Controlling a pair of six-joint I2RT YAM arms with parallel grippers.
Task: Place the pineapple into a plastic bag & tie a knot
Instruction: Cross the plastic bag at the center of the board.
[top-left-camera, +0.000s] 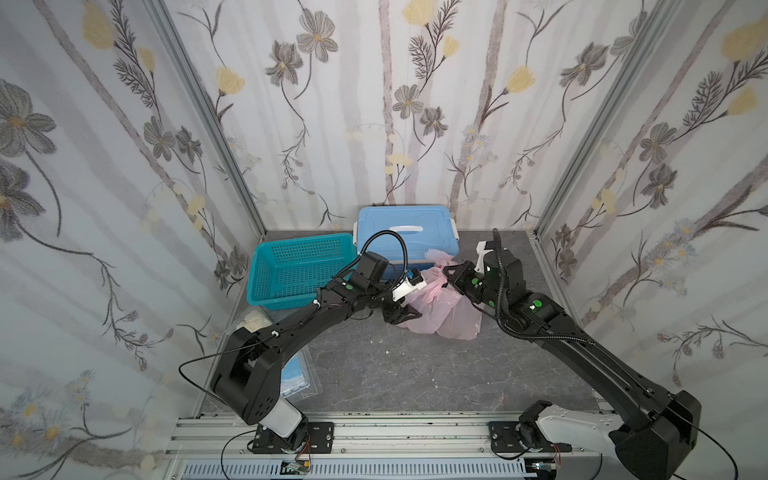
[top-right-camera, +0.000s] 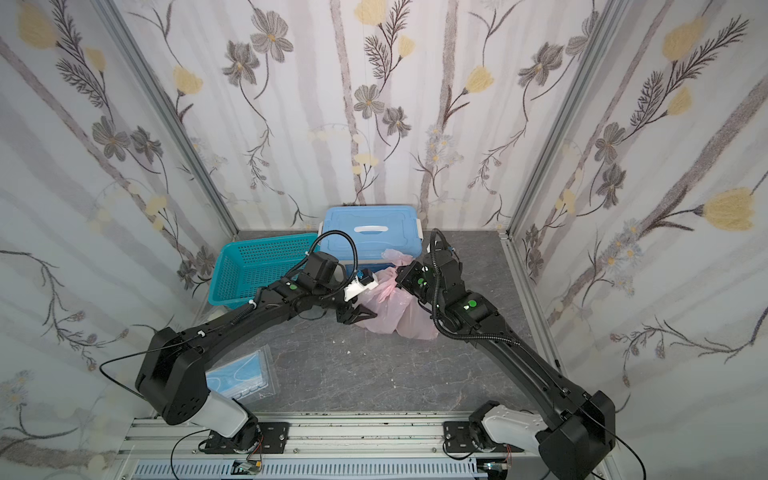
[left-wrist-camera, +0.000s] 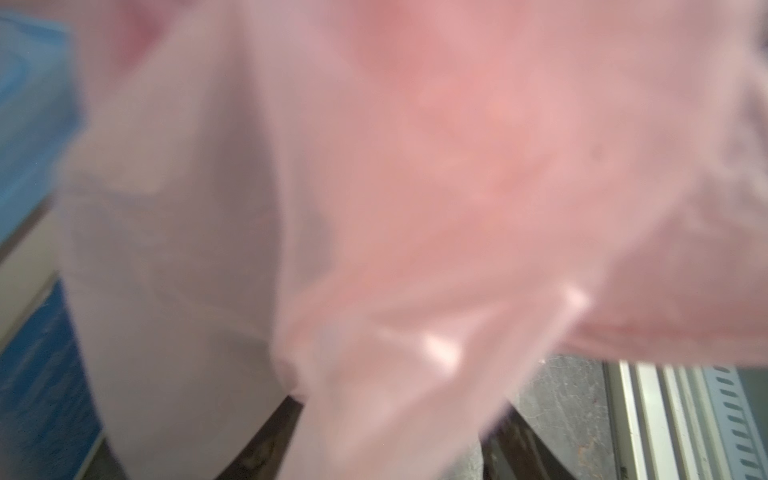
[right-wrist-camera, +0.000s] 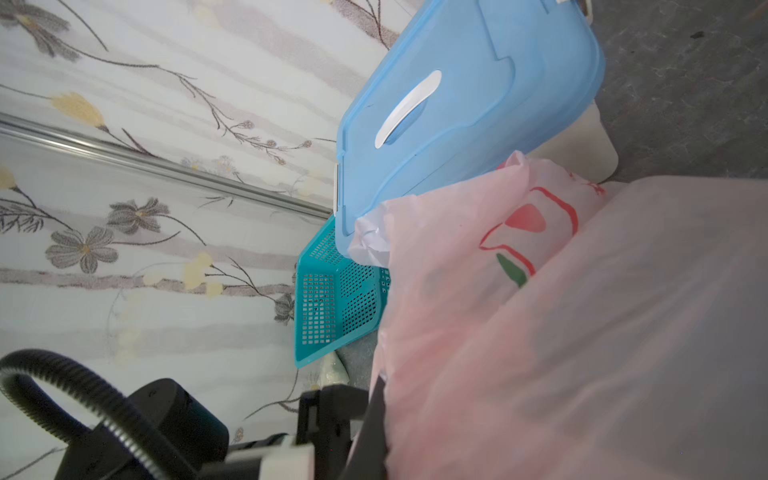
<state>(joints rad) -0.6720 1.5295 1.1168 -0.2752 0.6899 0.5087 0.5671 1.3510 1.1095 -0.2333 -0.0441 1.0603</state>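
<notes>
Plastic bag (top-left-camera: 442, 307) sits slumped on the bench (top-left-camera: 395, 374), right in front of the blue lidded box (top-left-camera: 405, 232), with the teal basket (top-left-camera: 299, 270) off to one side. It bulges, so I judge the pineapple is inside, but you can't see the fruit in any view.

Left claw (top-left-camera: 401, 318) is raised at the bag's left side with its jaws apart. The left wrist view shows pink film lying between its fingers (left-wrist-camera: 257, 449). It looks placed to take a bite of loose film or a handle, and it grips nothing.

Right claw (top-left-camera: 446, 272) is up at the bag's top, jaws together. Pink film runs right along it in the right wrist view. It is likely pinching a handle so the mouth is gathered and lifted, though you can't confirm the pinch.

Bunched pink ends (top-left-camera: 434, 254) poke up by the box. Whether that is a real knot, cannot tell.

My call: tying stage, late in the task. Next you need the left claw to close on the free handle and pull against the right.

Risk: the thin film slips or tears, or the bag drags into the box.

Clear packet with blue contents (top-right-camera: 245, 374) and bag of white lumps (top-left-camera: 255, 320) sit by the left arm, well apart from the bag and not involved.
</notes>
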